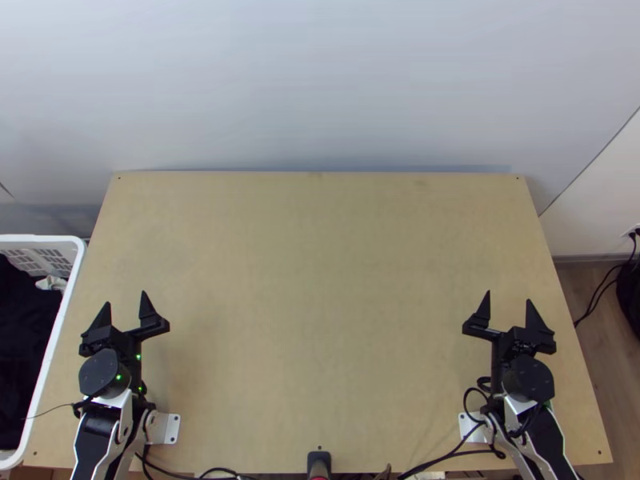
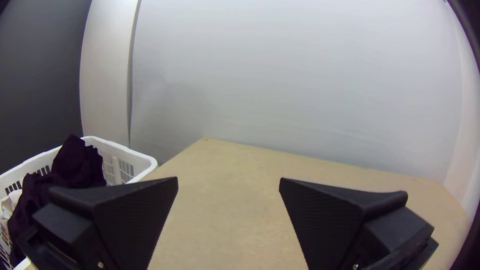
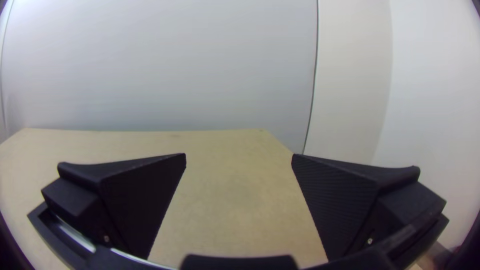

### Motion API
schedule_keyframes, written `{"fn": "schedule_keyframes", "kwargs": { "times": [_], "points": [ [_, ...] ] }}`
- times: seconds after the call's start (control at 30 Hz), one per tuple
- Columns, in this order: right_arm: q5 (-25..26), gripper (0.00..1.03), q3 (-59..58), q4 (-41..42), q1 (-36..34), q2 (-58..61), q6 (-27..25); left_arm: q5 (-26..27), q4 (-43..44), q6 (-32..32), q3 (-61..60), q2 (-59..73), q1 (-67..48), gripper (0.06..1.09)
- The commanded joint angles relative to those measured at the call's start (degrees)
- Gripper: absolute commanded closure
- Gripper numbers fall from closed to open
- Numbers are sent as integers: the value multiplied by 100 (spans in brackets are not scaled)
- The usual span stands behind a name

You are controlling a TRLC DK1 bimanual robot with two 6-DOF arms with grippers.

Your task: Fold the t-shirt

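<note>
In the top view my left gripper point(image 1: 126, 298) stands open over the table's near left part, nothing between its fingers. My right gripper point(image 1: 509, 296) is open as well, over the near right part, and holds nothing. The left wrist view shows the left gripper point(image 2: 228, 181) with its two black fingers wide apart. Likewise the right gripper point(image 3: 239, 155) has its fingers spread in the right wrist view. Dark cloth point(image 1: 22, 320) lies bunched in the basket left of the table; whether a t-shirt is among it I cannot tell. The same dark cloth point(image 2: 80, 162) rises above the basket's rim.
The white basket point(image 1: 70, 296) stands against the left side of the wooden table point(image 1: 320, 280). A pale wall point(image 1: 320, 80) rises behind the far edge. Black cables point(image 1: 448, 458) run along the near edge, where a dark object point(image 1: 318, 460) stands at the middle.
</note>
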Motion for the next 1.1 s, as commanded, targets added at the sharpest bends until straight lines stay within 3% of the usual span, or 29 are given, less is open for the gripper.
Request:
{"fn": "schedule_keyframes", "kwargs": {
  "times": [0.0,0.9,1.07],
  "points": [
    [2,4,5,2,0,1,1,-2,2,2,1,5,1,10],
    [2,4,5,2,0,1,1,-90,2,-51,1,5,467,10],
    [2,4,5,2,0,1,1,-28,-42,-253,10,-3,-166,10]
  ]
}}
